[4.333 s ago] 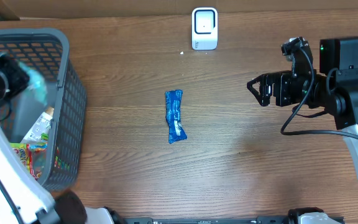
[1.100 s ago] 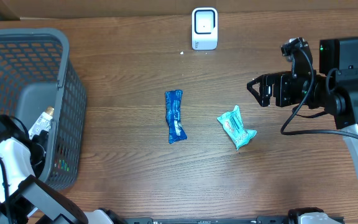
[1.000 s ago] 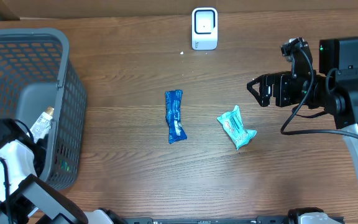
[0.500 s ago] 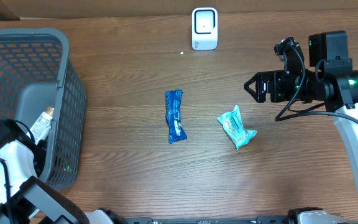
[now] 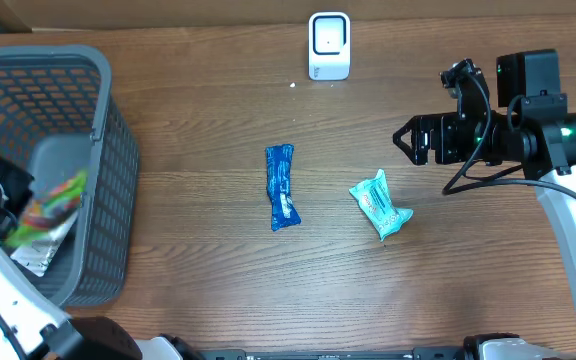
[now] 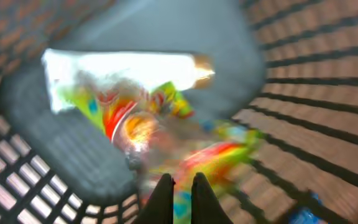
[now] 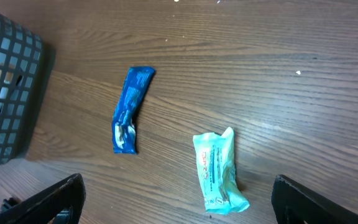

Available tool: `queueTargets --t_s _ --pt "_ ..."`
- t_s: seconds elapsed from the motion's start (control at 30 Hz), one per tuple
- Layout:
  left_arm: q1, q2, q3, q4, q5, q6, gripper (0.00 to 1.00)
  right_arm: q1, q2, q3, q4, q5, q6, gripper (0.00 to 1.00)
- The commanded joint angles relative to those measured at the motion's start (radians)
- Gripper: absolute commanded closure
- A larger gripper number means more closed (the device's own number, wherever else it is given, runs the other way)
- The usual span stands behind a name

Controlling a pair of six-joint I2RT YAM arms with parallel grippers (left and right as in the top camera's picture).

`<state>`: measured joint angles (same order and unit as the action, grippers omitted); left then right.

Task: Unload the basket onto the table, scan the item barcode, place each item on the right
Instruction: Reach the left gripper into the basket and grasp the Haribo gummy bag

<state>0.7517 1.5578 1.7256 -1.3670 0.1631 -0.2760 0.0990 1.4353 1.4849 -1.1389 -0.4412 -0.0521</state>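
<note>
Left claw (image 6: 180, 190): pressed together on the colourful packet (image 6: 135, 124), held inside the grey basket (image 5: 108, 150).
Right claw (image 5: 405, 143): spread wide, nothing held.
Teal packet (image 7: 219, 171): laid ahead of Right claw, blue packet (image 7: 129, 109) beyond.

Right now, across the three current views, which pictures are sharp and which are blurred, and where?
Left wrist: heavy motion blur, with the colourful packet and the basket mesh smeared. Overhead: crisp over the blue wrapper and teal packet, blurred only inside the basket. Right wrist: sharp, wood grain clear.
</note>
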Motion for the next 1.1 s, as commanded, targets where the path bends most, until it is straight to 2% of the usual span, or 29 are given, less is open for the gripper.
queueTargets --t_s 0.0,0.07,0.13,0.27,0.37,0.5,0.53,0.57,0.6,0.63,0.87,1.07 --pt "-0.08 -0.023 0.16 -0.048 0.125 0.146 0.96 0.004 -0.004 0.012 0.014 -0.006 -0.001 0.04" --pt "-0.145 -0.034 0.219 -0.072 0.145 0.194 0.96 0.004 -0.004 0.012 0.018 -0.006 0.0 0.04" --pt "-0.221 -0.048 0.249 -0.074 0.104 0.209 0.96 0.004 -0.004 0.012 0.018 -0.006 0.0 0.04" --pt "-0.329 -0.061 0.253 -0.066 -0.106 0.079 0.94 0.004 -0.004 0.012 0.007 -0.006 0.0 0.04" --pt "-0.341 -0.05 0.229 -0.079 -0.197 -0.047 0.65 0.004 -0.004 0.012 0.0 -0.006 -0.001 0.04" --pt "-0.312 -0.039 0.163 -0.079 -0.206 -0.142 0.43 0.004 -0.004 0.012 0.0 -0.006 -0.001 0.04" --pt "-0.297 -0.039 0.14 -0.076 -0.216 -0.175 0.35 0.004 -0.004 0.012 0.0 -0.006 -0.001 0.04" --pt "-0.285 -0.039 0.121 -0.073 -0.223 -0.199 0.25 0.004 -0.004 0.012 -0.001 -0.006 -0.001 0.04" --pt "-0.269 -0.039 0.097 -0.065 -0.226 -0.216 0.08 0.004 -0.004 0.012 -0.001 -0.006 -0.001 0.04" --pt "-0.253 -0.039 0.076 -0.056 -0.225 -0.222 0.0 0.004 -0.004 0.012 -0.001 -0.006 -0.001 0.04" --pt "-0.155 -0.039 -0.146 0.043 -0.223 -0.223 0.0 0.004 -0.004 0.012 0.0 -0.006 -0.001 0.04" --pt "-0.074 -0.039 -0.413 0.254 -0.141 -0.226 0.0 0.004 -0.004 0.012 0.0 -0.006 -0.001 0.04"
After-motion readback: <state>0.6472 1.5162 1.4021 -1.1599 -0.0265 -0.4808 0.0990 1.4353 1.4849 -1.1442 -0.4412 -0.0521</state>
